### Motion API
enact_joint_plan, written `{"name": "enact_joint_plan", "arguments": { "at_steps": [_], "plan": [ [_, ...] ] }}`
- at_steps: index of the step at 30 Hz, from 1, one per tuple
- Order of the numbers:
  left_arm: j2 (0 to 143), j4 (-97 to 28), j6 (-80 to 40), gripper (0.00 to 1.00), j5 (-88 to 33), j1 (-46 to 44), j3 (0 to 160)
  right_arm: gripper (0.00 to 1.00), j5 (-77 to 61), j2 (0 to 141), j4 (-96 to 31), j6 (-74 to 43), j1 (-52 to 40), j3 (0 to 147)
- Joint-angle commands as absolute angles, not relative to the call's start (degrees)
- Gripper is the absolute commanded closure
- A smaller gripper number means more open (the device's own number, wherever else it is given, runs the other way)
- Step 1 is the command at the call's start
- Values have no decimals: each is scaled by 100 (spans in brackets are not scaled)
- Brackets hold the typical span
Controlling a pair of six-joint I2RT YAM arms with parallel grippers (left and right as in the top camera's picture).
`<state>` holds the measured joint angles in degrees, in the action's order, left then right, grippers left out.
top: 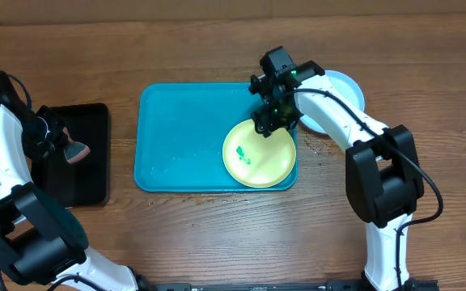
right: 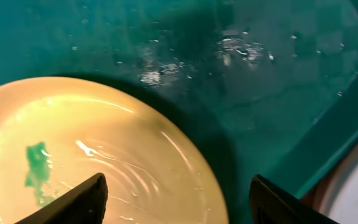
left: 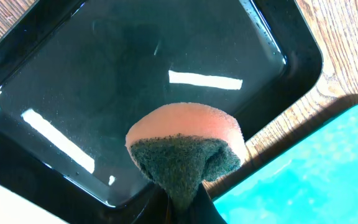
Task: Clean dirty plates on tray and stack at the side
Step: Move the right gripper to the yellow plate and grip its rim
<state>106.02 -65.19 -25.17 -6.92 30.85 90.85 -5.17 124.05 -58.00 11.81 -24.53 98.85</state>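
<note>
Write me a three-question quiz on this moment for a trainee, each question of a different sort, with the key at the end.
1. True or false: the yellow-green plate lies on the teal tray.
2. What does the left gripper hold? A) a plate B) a sponge C) nothing
3. Fill the gap: the smear on that plate is ____ in colour.

Key: 1 true; 2 B; 3 green.
</note>
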Motion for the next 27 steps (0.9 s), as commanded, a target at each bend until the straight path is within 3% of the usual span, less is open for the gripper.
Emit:
{"name": "enact_joint_plan", "arguments": {
  "at_steps": [1,6,10,13,27],
  "plan": [
    [10624,-6528,-2530,96,-753,3072,9107,25,-242,12359,-5734,1347,-2370,9859],
    [10624,-6534,-2530,96,-753,3072,9107,27,-244,12363,-5867,1378,-2305,9856],
    [10624,-6530,-2530,96,-753,3072,9107,34,-266,12370,-6097,1352,-2285,9856],
    [10624,-6517,-2530,96,-753,3072,9107,44,-261,12370,-6182,1354,-2285,9856],
    [10624,-6514,-2530,96,-753,3072,9107,45,-301,12486,-6208,1330,-2274,9854]
  ]
}}
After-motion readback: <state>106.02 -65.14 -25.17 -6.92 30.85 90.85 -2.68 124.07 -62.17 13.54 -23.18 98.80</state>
